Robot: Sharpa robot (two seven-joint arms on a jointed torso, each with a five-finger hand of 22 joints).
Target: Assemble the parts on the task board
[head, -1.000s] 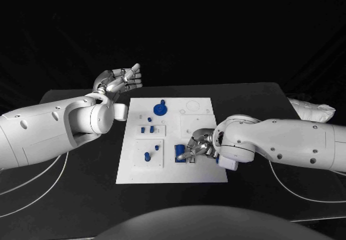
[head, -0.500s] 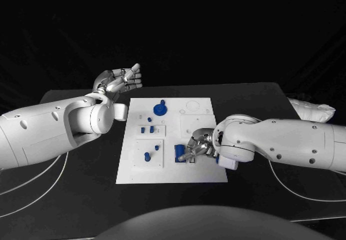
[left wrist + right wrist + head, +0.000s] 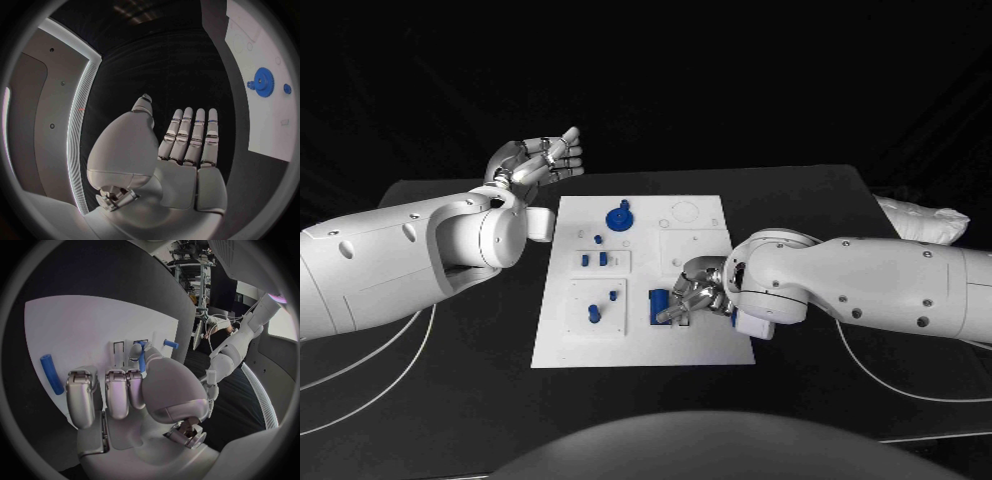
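Observation:
The white task board (image 3: 639, 345) lies in the middle of the black table. My right hand (image 3: 689, 297) is low over its near right part, fingers curled down. In the right wrist view this hand (image 3: 125, 390) pinches a slim blue part (image 3: 142, 360) between thumb and a finger, and a blue cylinder (image 3: 51, 374) lies on the board (image 3: 81, 325) beside it. A blue gear (image 3: 620, 216) stands at the far end, with small blue parts (image 3: 593, 259) mid-left and others (image 3: 596, 312) near left. My left hand (image 3: 538, 160) hangs open, off the board's far left corner; its wrist view shows the flat hand (image 3: 181, 145) and the gear (image 3: 262, 82).
Black table (image 3: 444, 340) surrounds the board on all sides. My left forearm (image 3: 416, 260) reaches in from the left towards the board's far left corner, and the right forearm (image 3: 877, 285) crosses the table at the board's right edge. A white cloth-like object (image 3: 927, 220) sits at the far right.

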